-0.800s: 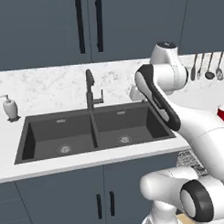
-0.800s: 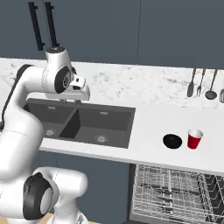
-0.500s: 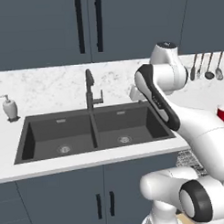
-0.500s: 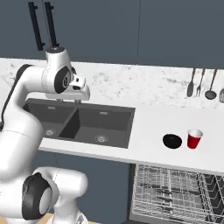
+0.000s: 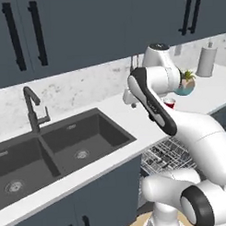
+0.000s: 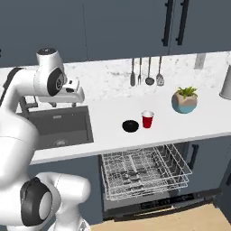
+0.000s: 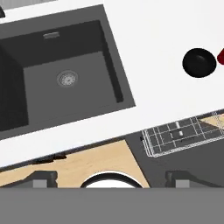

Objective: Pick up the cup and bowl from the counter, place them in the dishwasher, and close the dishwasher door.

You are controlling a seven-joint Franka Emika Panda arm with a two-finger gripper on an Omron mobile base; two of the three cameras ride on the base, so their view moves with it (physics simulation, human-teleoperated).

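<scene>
The fingers are spread and grasp nothing, held high over the counter, so the bowl and cup at 2 o'clock are surveyed.

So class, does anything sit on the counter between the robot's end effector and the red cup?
Yes. The black bowl sits just on the sink side of the cup, along the path from the end effector over the sink. Otherwise that stretch of counter looks bare.

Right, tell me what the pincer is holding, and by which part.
Nothing is held. The pincer is open, high above the sink, while the cup and bowl sit untouched on the counter.
</scene>
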